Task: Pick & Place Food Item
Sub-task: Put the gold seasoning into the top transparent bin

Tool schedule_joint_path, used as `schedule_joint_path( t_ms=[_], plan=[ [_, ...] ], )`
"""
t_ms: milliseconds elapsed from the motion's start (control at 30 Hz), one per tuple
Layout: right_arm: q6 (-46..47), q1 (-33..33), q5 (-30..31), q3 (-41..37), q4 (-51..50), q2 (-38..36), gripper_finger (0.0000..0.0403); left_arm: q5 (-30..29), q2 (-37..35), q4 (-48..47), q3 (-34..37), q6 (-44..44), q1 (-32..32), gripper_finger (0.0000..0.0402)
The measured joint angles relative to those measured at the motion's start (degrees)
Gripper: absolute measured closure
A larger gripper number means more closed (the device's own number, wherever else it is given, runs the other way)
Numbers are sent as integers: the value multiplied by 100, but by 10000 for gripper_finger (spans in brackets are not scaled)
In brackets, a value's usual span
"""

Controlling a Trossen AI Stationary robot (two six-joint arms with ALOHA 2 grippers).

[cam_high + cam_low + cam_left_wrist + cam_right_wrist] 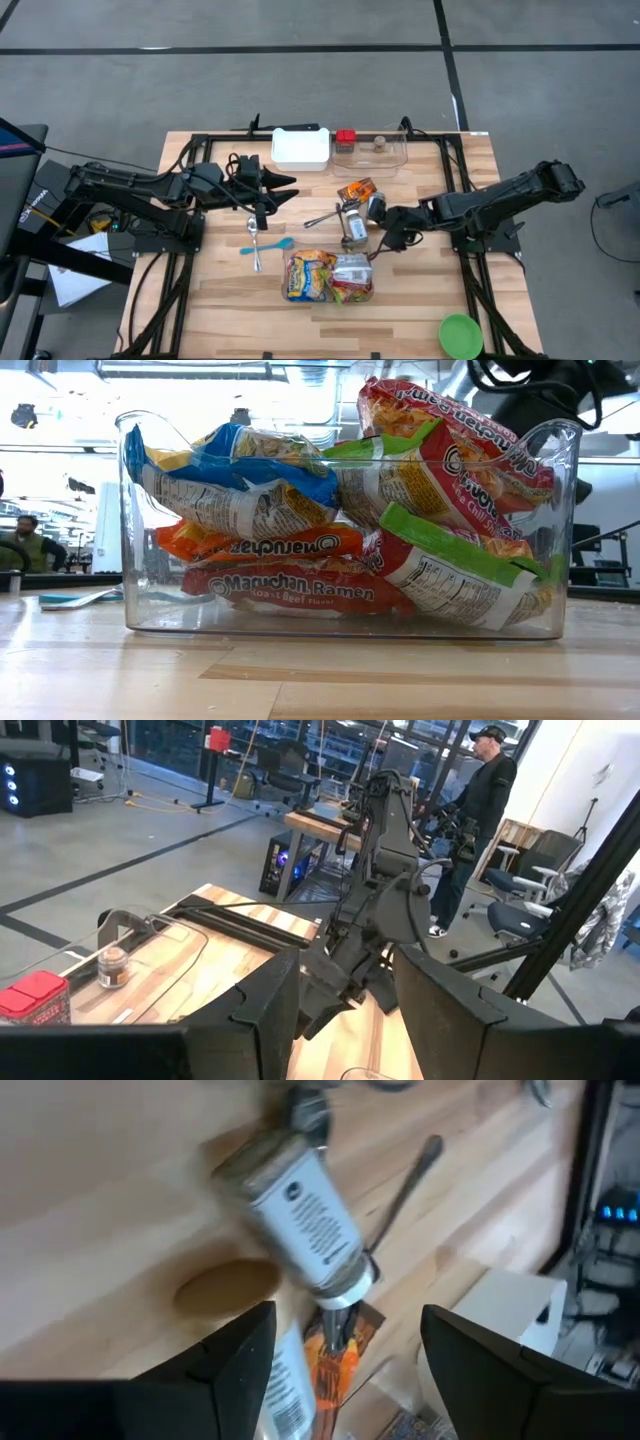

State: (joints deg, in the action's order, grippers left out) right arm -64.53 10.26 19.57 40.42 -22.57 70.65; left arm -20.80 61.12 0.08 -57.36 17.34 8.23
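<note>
Right gripper (347, 1315) hangs over the middle of the table (430, 300) with its two fingers spread and nothing between them. Just ahead of the fingertips lies a small white-labelled jar (300, 1215), on its side, which I take to be the food item to pick. A metal utensil (405, 1190) lies close by the jar's capped end, and an orange packet (335, 1360) lies just beside that end, toward the far edge.

To grip well, the fingers should straddle the jar across its round body, not along its length, and come down low enough to catch it at its widest line; a round jar lying flat is likely to roll if one finger touches first. Keeping both fingers clear of the utensil handle and the packet would avoid dragging them along.

A clear bin of ramen packs (328, 277) stands near the front edge, and a clear tray (392, 160) sits at the far edge. Left gripper (285, 190) waits with fingers apart toward the left side.
</note>
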Motion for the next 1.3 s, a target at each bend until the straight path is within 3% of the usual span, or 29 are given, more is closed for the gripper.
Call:
schedule_joint_path(
  t_ms=[233,333,467,567,700,867,1067,1300],
  plan=[
    [1057,2,143,0,193,-2,158,0,-1,-4,1,7,0,243],
    [1131,28,731,0,103,-2,158,0,0,-6,2,-2,0,243],
    [2024,-95,1349,26,-314,63,158,0,1,-7,0,-39,0,243],
    [2161,-299,894,209,-1432,185,158,0,1,-7,2,-41,0,243],
    [2631,-483,560,236,-1878,406,158,-1,1,-25,2,-39,0,243],
    [3300,-533,608,251,-1846,661,158,-43,1,-20,2,-36,0,243],
    [3997,-470,1759,565,-2163,871,158,-70,1,-7,2,-5,0,243],
    [4655,-556,1286,993,-2673,700,158,-70,1,-7,2,7,0,243]
  ],
)
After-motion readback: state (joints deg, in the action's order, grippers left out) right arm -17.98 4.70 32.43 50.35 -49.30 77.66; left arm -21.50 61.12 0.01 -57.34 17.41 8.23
